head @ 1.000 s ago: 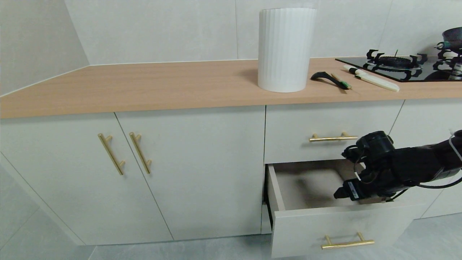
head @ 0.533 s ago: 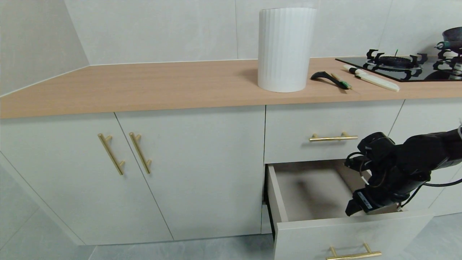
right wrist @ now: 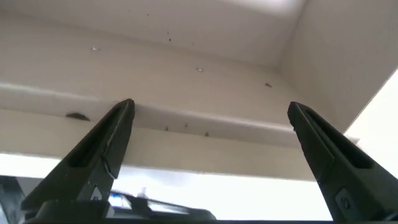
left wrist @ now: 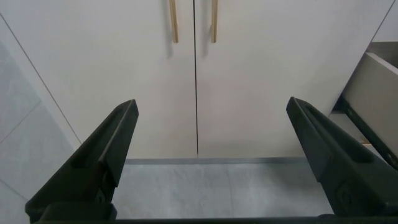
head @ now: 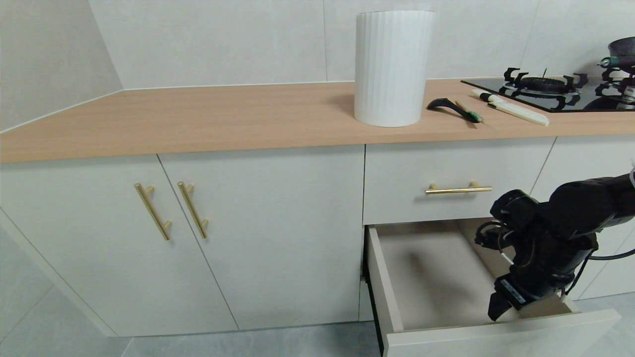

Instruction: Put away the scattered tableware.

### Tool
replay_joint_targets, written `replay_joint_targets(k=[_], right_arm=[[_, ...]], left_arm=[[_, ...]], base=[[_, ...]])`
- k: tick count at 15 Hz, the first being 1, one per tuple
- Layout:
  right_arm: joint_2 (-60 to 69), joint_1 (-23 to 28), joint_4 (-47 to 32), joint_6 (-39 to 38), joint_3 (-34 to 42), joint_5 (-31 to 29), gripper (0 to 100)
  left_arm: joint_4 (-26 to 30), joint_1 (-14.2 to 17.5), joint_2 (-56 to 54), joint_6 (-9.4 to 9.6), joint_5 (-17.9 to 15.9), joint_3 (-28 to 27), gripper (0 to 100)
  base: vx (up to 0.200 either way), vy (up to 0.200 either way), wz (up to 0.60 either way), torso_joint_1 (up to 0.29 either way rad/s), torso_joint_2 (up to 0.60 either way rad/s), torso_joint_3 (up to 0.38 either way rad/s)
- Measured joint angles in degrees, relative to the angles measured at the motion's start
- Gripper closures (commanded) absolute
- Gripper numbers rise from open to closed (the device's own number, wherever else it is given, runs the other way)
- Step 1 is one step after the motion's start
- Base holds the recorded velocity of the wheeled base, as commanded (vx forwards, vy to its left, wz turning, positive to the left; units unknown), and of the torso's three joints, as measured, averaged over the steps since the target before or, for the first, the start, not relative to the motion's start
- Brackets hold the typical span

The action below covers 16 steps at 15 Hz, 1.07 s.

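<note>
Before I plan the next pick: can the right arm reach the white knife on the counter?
Probably not directly: the right pincer hangs inside the open drawer, well below the white knife; it must lift out first.

Matt, pale cabinet doors (head: 248,233) under a wood-grain worktop (head: 198,119).
The open drawer (head: 496,339) looks smooth and matt; the handle (head: 458,189) above it is brushed gold-toned metal; the white cylinder (head: 392,69) is ribbed and matt; the hob (head: 588,104) is glossy black glass.
</note>
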<state>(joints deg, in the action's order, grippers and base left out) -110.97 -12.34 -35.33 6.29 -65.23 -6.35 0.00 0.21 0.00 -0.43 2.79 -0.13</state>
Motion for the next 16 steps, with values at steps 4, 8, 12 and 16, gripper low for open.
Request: replay_joint_targets(k=[4,8,12,16], right_arm=[[-0.2,-0.2,-1.0,0.0,-0.5,0.0,0],[1.3,-0.2,-2.2,-0.3,-2.4,0.5,0],[8.8,-4.0,-3.4,-13.0,-7.2,1.6,0],[14.6,-7.2,-13.4,-20.3,-22.7,1.9,0]], left_arm=[[0.0,0.0,0.0,0.00,0.0,0.0,0],[0.0,0.0,0.0,0.00,0.0,0.0,0],[0.0,0.1,0.0,0.00,0.0,0.0,0],[0.0,0.0,0.0,0.00,0.0,0.0,0]], base=[[0.000,0.000,0.00,0.000,0.00,0.000],[0.000,0.000,0.00,0.000,0.00,0.000],[0.000,0.000,0.00,0.000,0.00,0.000],[0.000,0.000,0.00,0.000,0.00,0.000]])
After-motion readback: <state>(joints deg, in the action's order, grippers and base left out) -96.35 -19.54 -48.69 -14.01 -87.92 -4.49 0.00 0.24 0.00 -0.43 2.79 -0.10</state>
